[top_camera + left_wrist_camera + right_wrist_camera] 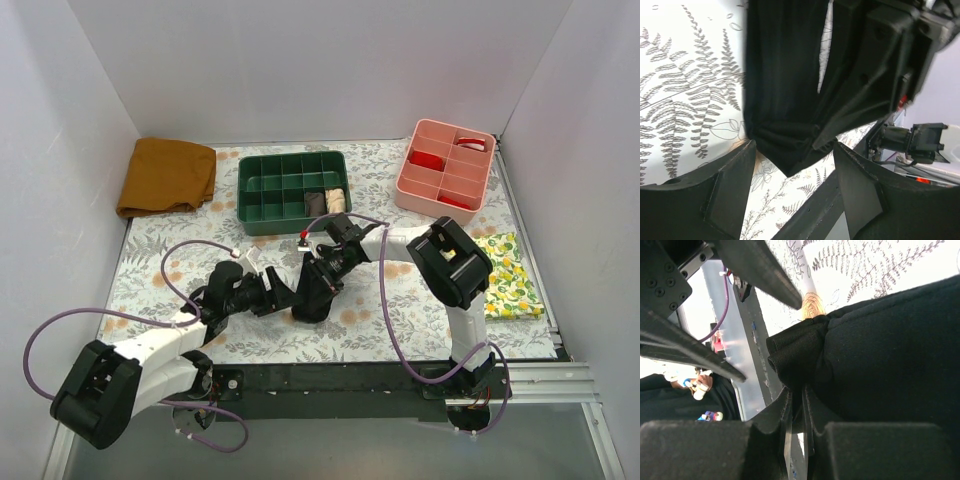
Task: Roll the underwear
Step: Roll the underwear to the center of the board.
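Underwear [313, 292] sits near the middle of the table [150, 240], a dark bunched lump between my two tools, in front of the green tray [270, 190].

Progress, as I judge it: the fabric is gathered into a narrow, creased strip, but no tidy roll shows. Most of the rolling looks left to do.

- Right tool [799, 405]: clamped on a puckered fold of the black fabric.
- Left tool [792, 150]: fingers apart, the garment's lower corner between them, unpinched.
- Overhead view: position only; jaws lost, black on black.
- Right wrist view: alone shows the pinch.
- Left wrist view: shows the fabric hanging long, and the gap.
- Grey label: not seen in any view.
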